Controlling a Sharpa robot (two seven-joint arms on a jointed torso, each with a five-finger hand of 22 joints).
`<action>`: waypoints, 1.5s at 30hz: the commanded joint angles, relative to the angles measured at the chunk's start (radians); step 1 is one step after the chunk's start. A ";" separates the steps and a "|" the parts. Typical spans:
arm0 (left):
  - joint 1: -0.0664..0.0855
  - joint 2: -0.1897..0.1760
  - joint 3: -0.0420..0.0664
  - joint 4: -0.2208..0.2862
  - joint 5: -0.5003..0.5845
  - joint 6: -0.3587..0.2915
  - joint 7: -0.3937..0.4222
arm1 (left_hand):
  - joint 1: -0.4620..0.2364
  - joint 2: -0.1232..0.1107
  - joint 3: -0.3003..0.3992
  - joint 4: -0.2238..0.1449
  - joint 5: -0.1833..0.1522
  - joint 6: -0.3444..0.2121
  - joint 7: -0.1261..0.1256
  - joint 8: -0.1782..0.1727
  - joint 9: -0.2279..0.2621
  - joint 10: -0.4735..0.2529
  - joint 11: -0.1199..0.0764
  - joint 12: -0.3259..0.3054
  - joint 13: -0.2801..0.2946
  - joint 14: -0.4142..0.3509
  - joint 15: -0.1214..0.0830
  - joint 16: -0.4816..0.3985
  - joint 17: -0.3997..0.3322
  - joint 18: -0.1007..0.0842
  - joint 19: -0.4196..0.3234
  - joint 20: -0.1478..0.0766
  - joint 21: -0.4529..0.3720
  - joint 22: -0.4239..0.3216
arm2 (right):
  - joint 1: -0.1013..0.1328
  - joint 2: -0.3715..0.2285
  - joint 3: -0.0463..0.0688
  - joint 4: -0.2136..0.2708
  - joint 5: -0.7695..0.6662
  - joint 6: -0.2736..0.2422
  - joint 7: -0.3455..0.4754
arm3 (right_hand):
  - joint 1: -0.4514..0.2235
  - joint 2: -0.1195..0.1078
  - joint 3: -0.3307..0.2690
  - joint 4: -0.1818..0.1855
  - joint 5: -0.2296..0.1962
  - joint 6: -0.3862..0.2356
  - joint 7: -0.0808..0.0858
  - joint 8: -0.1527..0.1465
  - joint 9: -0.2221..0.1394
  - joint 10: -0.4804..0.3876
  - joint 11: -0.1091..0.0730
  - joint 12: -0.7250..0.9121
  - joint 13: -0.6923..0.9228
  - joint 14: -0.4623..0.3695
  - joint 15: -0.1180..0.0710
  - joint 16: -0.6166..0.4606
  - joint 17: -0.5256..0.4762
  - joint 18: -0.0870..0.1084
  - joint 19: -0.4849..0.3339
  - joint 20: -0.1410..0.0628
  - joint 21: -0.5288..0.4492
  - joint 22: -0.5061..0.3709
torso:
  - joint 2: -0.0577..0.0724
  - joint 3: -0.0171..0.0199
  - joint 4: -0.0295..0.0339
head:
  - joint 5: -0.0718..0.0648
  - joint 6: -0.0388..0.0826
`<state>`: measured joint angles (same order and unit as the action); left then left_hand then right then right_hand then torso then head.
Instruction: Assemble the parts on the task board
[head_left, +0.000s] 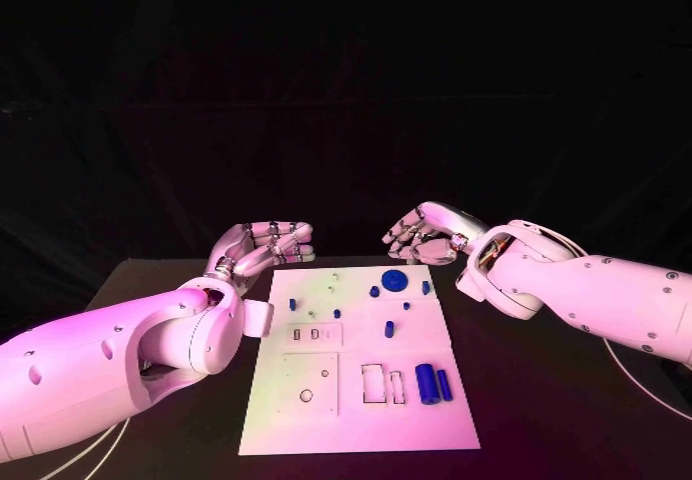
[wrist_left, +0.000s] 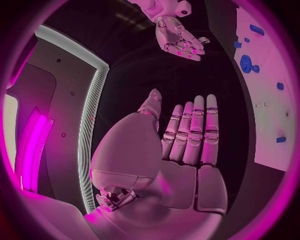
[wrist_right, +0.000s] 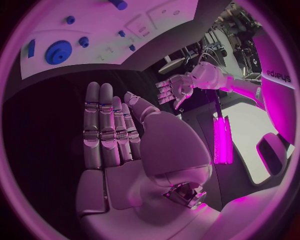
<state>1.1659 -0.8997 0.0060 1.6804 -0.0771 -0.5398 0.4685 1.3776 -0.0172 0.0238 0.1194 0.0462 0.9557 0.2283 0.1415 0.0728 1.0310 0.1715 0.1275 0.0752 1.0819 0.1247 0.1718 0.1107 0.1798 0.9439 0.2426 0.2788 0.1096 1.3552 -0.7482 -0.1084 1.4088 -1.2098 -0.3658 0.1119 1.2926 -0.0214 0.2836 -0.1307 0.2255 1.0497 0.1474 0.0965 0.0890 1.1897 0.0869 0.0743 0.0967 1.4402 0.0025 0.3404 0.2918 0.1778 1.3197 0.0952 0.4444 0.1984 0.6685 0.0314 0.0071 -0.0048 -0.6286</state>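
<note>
- Where the black table (head_left: 577, 420) spreads before the robot, the white task board (head_left: 353, 420) lies flat in its middle, long side running away from the robot, between the two arms.
- On the board's far part sits a round blue gear (head_left: 394, 278), with small blue pegs near it: one just beside it (head_left: 374, 291), one at the board's right edge (head_left: 426, 287), one toward the left (head_left: 291, 302).
- Farther in, a short blue pin (head_left: 389, 327) stands near the board's middle.
- At the near right of the board two blue cylinders lie side by side, a thicker one (head_left: 427, 383) and a thinner one (head_left: 446, 385), just beside two outlined rectangular recesses (head_left: 374, 382); whether anything sits in those recesses cannot be told.
- A larger outlined square (head_left: 309, 380) with small round holes marks the board's near left.
- The left hand (head_left: 264, 246) is held above the table just beyond the board's far left corner, apart from it; the left wrist view shows its fingers (wrist_left: 195, 132) straight and side by side, palm bare, holding nothing.
- The right hand (head_left: 421, 236) hovers past the board's far right corner, touching no part; the right wrist view shows its fingers (wrist_right: 103, 125) extended, nothing in its grasp.
</note>
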 joint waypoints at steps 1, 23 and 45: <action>0.003 -0.002 0.000 0.015 -0.013 0.042 -0.005 | 0.001 0.000 -0.004 -0.001 0.005 0.008 0.000 0.001 0.000 0.008 0.001 -0.005 -0.001 0.009 0.001 -0.007 0.001 0.006 0.006 -0.001 0.003 -0.001 | 0.007 0.017 -0.001 -0.013 -0.238 0.072 -0.140 | -0.003 -0.020 0.009 0.028 -0.009 0.006 -0.003 -0.010 0.002 -0.012 -0.009 -0.007 0.008 0.069 -0.014 0.102 0.097 -0.001 0.060 -0.016 0.074 0.049 | 0.039 0.0033 0.0118 | -0.009 0.004; 0.012 -0.051 0.014 0.086 -0.001 0.042 -0.006 | 0.000 0.017 -0.017 -0.007 0.005 0.004 0.004 -0.008 -0.003 0.005 0.005 -0.021 -0.006 0.003 0.006 -0.028 0.001 0.004 0.002 0.000 -0.005 -0.009 | 0.017 0.093 -0.004 -0.055 -0.484 0.199 -0.268 | 0.019 -0.086 0.042 0.112 -0.003 -0.023 -0.035 -0.024 0.018 -0.114 0.004 0.030 0.066 0.066 0.002 0.766 0.766 -0.096 0.133 -0.007 0.785 0.888 | 0.112 0.0018 0.0336 | -0.031 0.020; 0.019 -0.063 0.015 0.089 0.003 0.043 -0.009 | 0.000 0.023 -0.020 -0.008 0.005 0.002 0.005 -0.012 -0.004 0.004 0.006 -0.026 -0.007 0.003 0.007 -0.033 0.001 0.004 0.001 0.001 -0.007 -0.012 | 0.014 0.118 -0.007 -0.067 -0.482 0.243 -0.266 | 0.025 -0.087 0.047 0.122 0.005 -0.013 -0.033 -0.021 0.024 -0.121 0.002 0.044 0.076 0.070 0.000 0.832 0.824 -0.105 0.139 -0.001 0.849 0.969 | 0.126 0.0037 0.0366 | -0.021 0.016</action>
<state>1.1831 -0.9633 0.0202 1.7666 -0.0755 -0.5185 0.4547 1.3800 -0.0040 0.0099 0.1113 0.0462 0.9555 0.2282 0.1332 0.0706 1.0304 0.1720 0.1042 0.0700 1.0818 0.1248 0.1450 0.1102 0.1795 0.9437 0.2428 0.2748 0.0992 1.3693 -0.6319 -0.1152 1.3464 -1.6774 -0.1418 -0.1458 1.3122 -0.1019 0.3284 -0.0121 0.2258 1.0300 0.1131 0.0749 0.1125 1.0719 0.0914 0.1121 0.1714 1.4666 -0.0039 1.1698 1.1158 0.0842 1.4543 0.0946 1.2892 1.1676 0.7921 0.0351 0.0428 -0.0266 -0.6118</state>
